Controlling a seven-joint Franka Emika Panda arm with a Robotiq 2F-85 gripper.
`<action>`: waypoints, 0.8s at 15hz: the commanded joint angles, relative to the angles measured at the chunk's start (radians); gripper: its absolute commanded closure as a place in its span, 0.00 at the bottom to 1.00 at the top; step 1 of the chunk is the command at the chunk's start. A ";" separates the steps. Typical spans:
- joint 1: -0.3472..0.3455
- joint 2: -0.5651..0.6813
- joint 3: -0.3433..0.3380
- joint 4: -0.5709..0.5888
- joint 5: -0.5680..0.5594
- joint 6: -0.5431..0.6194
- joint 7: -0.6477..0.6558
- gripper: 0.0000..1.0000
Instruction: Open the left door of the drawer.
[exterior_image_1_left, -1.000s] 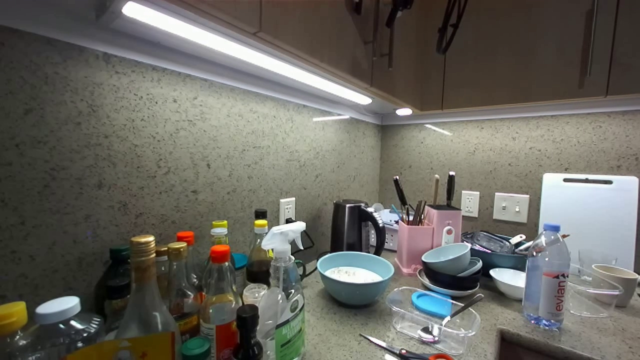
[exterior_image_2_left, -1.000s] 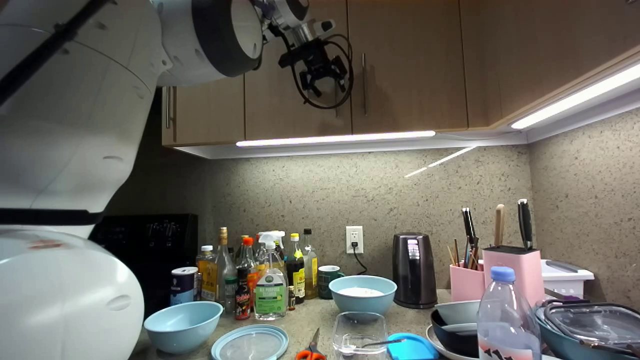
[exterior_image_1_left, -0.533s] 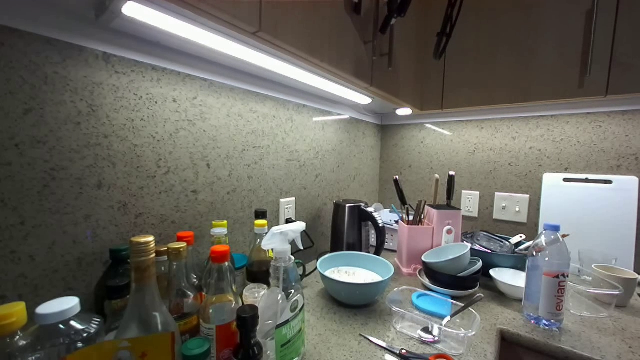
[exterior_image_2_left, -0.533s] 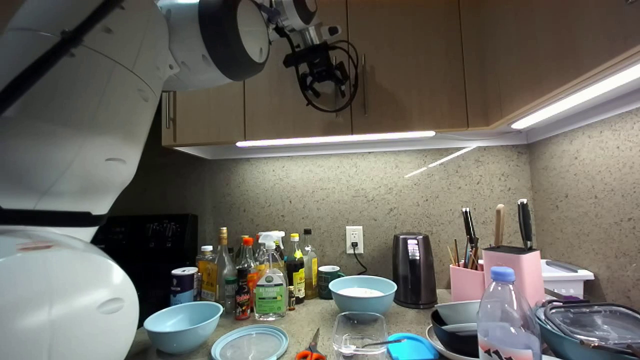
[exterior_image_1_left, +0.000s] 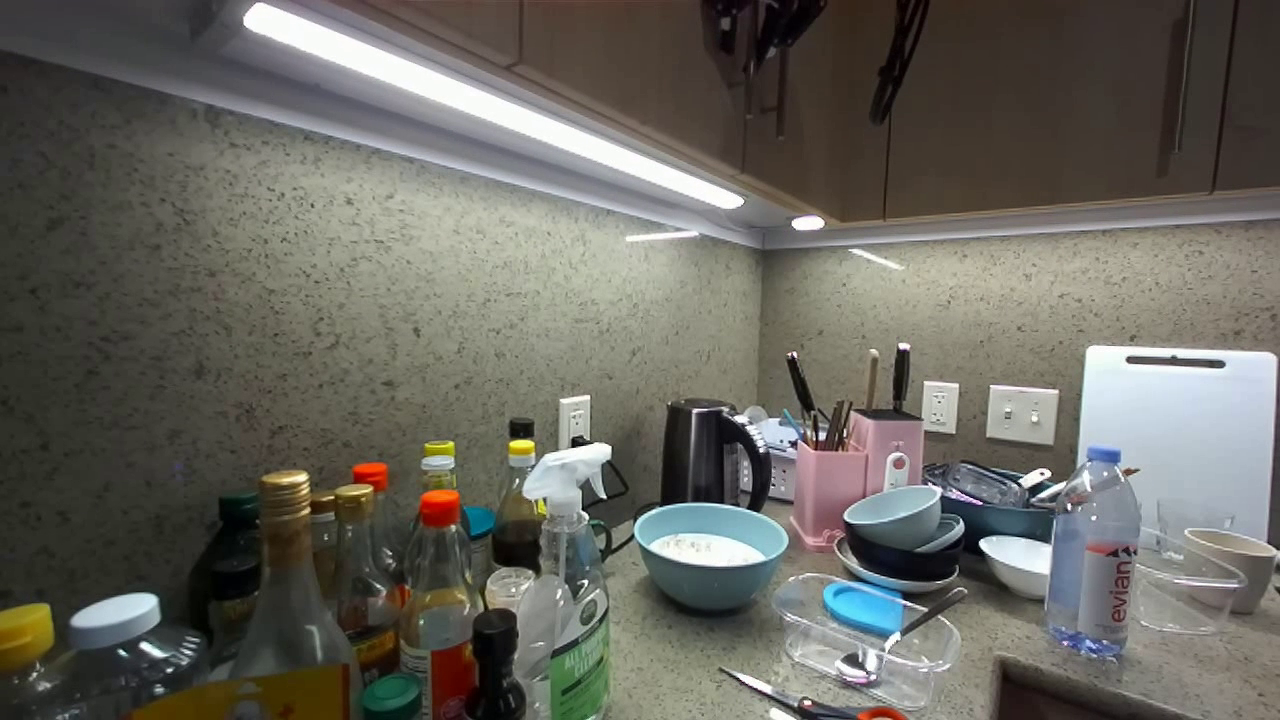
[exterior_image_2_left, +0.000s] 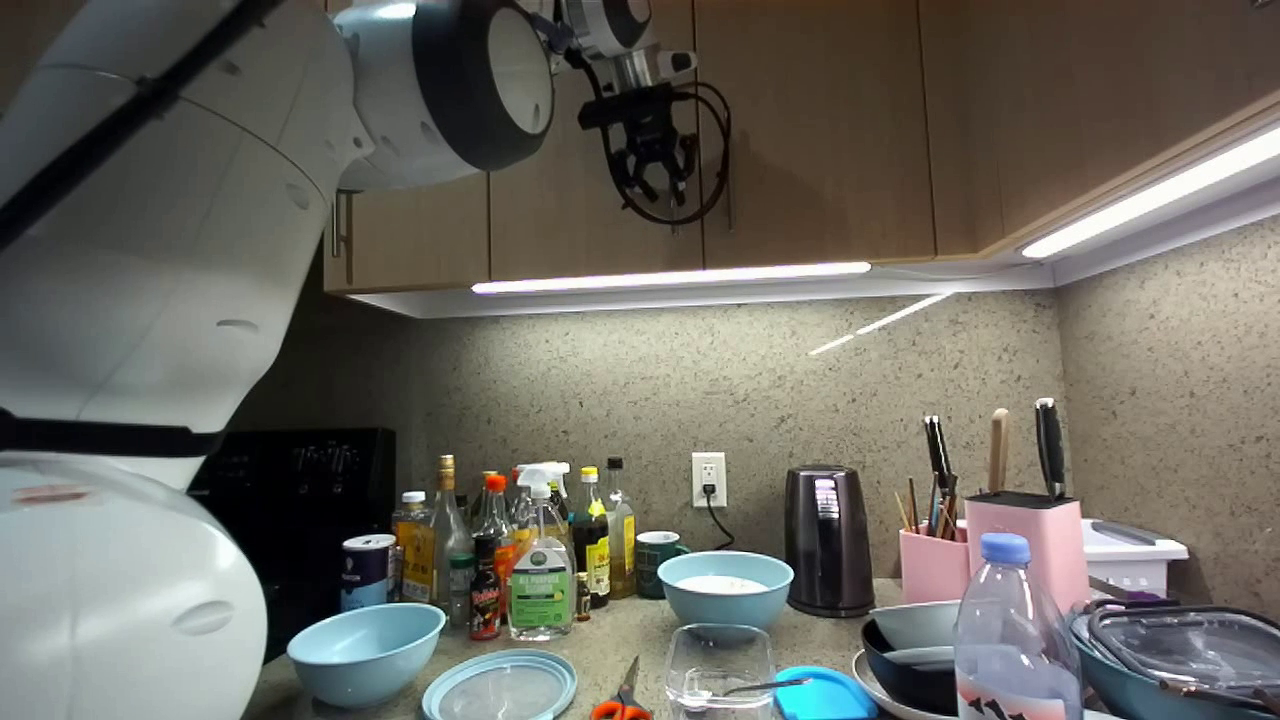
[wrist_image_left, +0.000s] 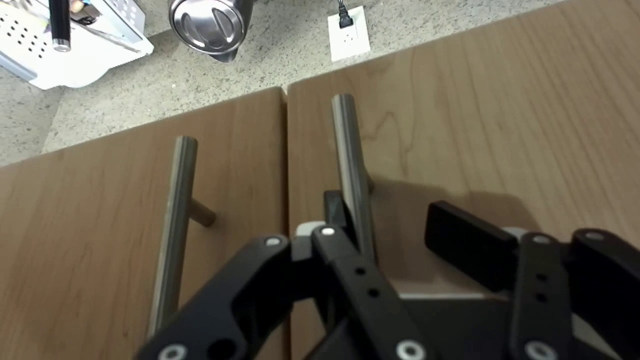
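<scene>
The drawer is a wooden wall cabinet (exterior_image_2_left: 820, 180) with flat doors, and its doors sit flush. The left door (exterior_image_2_left: 590, 225) appears on the right in the wrist view, which stands upside down. Its slim metal bar handle (wrist_image_left: 350, 145) runs between the fingers of my gripper (wrist_image_left: 387, 210). One finger (wrist_image_left: 336, 207) lies right beside the bar on the side of the door gap. The opposite finger (wrist_image_left: 470, 245) is well apart from it, so the jaws are open around the bar. In an exterior view the gripper (exterior_image_2_left: 664, 190) hides the upper part of this handle.
The neighbouring door's handle (wrist_image_left: 172, 225) is close by the gripper. A black cable loop (exterior_image_2_left: 724, 150) hangs round the wrist. Below the cabinet runs a light strip (exterior_image_2_left: 670, 277). The counter carries several bottles, a kettle (exterior_image_2_left: 830, 540) and a blue bowl (exterior_image_2_left: 725, 600).
The arm has moved right and slightly down in an exterior view, bringing the gripper over the left door's handle. Its fingers have drawn partly together.
</scene>
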 joint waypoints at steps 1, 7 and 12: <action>0.010 0.002 -0.001 0.020 -0.010 -0.030 0.043 0.85; 0.155 -0.088 -0.051 -0.044 -0.344 -0.108 0.404 0.93; 0.241 -0.117 -0.054 -0.051 -0.501 -0.205 0.624 0.93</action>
